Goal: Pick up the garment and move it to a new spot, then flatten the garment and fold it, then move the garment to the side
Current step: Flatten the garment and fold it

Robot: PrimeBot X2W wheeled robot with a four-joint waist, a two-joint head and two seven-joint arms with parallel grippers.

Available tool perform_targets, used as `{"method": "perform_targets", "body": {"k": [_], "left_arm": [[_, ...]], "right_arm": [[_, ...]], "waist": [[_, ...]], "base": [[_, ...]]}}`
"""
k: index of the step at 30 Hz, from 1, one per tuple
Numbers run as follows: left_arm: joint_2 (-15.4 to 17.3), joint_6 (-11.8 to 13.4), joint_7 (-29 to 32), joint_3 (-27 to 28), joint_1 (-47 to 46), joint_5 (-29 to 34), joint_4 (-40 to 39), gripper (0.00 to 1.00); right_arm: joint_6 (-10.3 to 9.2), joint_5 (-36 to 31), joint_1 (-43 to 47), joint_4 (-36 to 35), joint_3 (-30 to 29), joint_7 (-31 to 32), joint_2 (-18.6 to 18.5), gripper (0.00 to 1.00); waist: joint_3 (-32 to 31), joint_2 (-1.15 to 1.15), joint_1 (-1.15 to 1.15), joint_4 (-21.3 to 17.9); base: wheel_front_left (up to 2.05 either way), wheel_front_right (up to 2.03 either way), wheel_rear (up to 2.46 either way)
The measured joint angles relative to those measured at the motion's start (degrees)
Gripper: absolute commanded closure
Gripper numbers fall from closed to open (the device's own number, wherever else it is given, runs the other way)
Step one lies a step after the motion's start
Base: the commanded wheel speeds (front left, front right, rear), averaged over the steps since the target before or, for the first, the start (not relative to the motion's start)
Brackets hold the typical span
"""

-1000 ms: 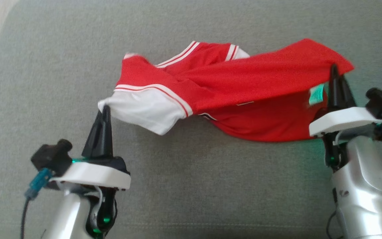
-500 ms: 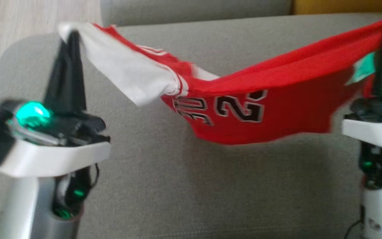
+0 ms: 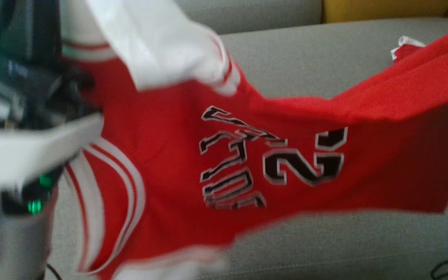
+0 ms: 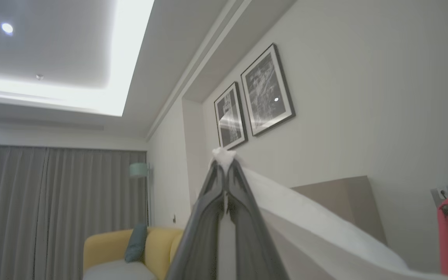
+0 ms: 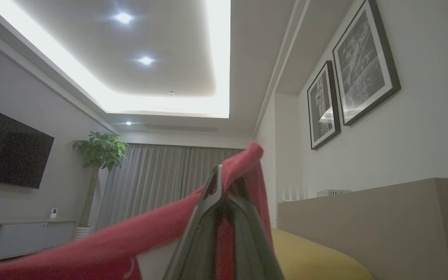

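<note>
"Where's the jersey?"

"The red jersey is held up, spread above the grey sofa with its number side to the head camera. It hides much of the seat."

"What's holding it?"

"The left gripper is clamped on a white corner. The right gripper is clamped on a red edge."

"And around the sofa?"

"A yellow cushion shows beyond its back, and two framed pictures hang on the wall, higher than the sofa. The blurred left arm blocks its left end."
</note>
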Motion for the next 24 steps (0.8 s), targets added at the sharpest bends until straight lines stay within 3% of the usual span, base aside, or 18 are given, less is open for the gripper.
{"method": "perform_targets", "body": {"k": [5,12,18,24], "left_arm": [[0.26,-1.43,2.94,-0.52,-6.81,-0.70,11.89,1.00],[0.51,-3.57,1.76,-2.23,-21.64,2.21,31.60,1.00],[-0.41,-3.71,-2.21,-3.45,-38.10,6.56,47.43,1.00],[-4.70,-3.35,-8.18,-3.24,-48.94,6.45,55.64,1.00]], "right_arm": [[0.00,1.78,-5.22,7.33,2.22,1.75,-0.80,1.00],[0.00,2.29,-22.63,29.85,5.91,-1.60,-1.29,1.00],[0.00,-3.04,-42.56,50.41,6.66,-10.42,-1.18,1.00],[0.00,-10.87,-53.83,64.70,1.16,-15.01,-1.00,1.00]], "waist": [[3.30,0.00,0.00,0.03],[9.73,0.00,0.01,-0.35],[14.15,0.00,0.03,-0.56],[15.93,0.00,0.00,1.65]], "base": [[0.00,0.00,0.00],[0.00,0.00,0.00],[0.00,0.00,0.00],[0.00,0.00,0.00]]}}
